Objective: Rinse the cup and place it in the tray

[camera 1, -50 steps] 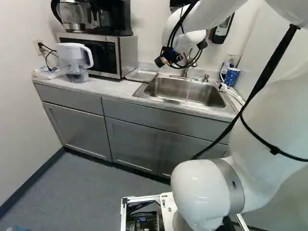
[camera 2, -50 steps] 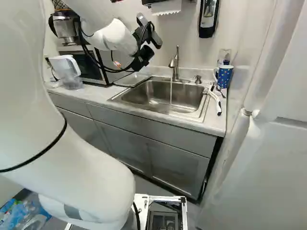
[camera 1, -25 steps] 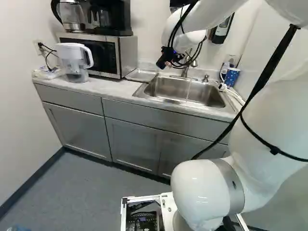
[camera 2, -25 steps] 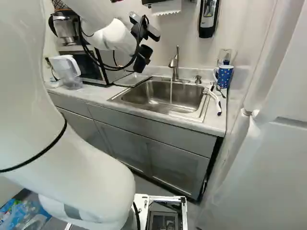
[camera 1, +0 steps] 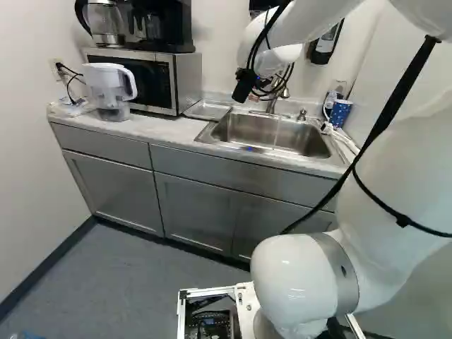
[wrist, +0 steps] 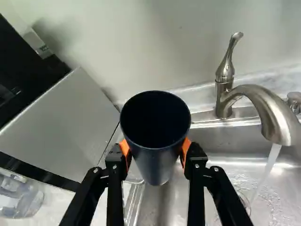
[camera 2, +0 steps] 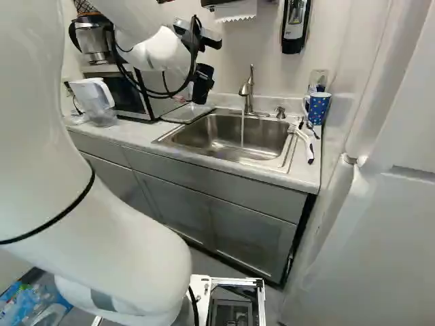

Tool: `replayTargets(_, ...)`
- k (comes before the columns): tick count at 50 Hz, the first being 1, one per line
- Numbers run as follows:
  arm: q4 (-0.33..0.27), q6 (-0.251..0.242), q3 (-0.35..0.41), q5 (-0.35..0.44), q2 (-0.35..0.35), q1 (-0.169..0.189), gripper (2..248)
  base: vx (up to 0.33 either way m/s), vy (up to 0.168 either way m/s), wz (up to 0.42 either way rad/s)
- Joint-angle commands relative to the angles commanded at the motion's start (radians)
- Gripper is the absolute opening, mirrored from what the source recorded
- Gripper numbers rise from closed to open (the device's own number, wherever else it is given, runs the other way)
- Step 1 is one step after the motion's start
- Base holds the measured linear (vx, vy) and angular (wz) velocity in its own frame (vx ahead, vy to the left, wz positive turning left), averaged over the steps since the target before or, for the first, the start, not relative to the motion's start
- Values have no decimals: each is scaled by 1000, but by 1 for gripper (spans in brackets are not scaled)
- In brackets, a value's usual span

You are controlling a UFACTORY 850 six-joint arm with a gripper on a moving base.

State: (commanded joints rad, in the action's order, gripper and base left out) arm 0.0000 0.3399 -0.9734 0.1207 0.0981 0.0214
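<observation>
Left base view: cup (camera 1: 244, 85) aloft, tray (camera 1: 206, 110) at its 8 o'clock; right base view: faucet (camera 2: 249, 94) at cup's 3 o'clock; wrist view: gripper (wrist: 155, 149) pinches cup both sides; if rinsed (can't tell), level it, lower gently.

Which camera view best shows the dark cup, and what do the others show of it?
The wrist view: the dark cup looks large there, its round open mouth plain, the gripper's orange pads on both sides. Both base views show only a small dark shape, its mouth unclear.
</observation>
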Motion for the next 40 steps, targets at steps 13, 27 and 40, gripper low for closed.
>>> replayTargets(13,0,-136,0,0,0,0,122,0,0,0)
replayTargets(27,0,-284,0,0,0,0,122,0,0,0)
replayTargets(40,0,-294,0,0,0,0,122,0,0,0)
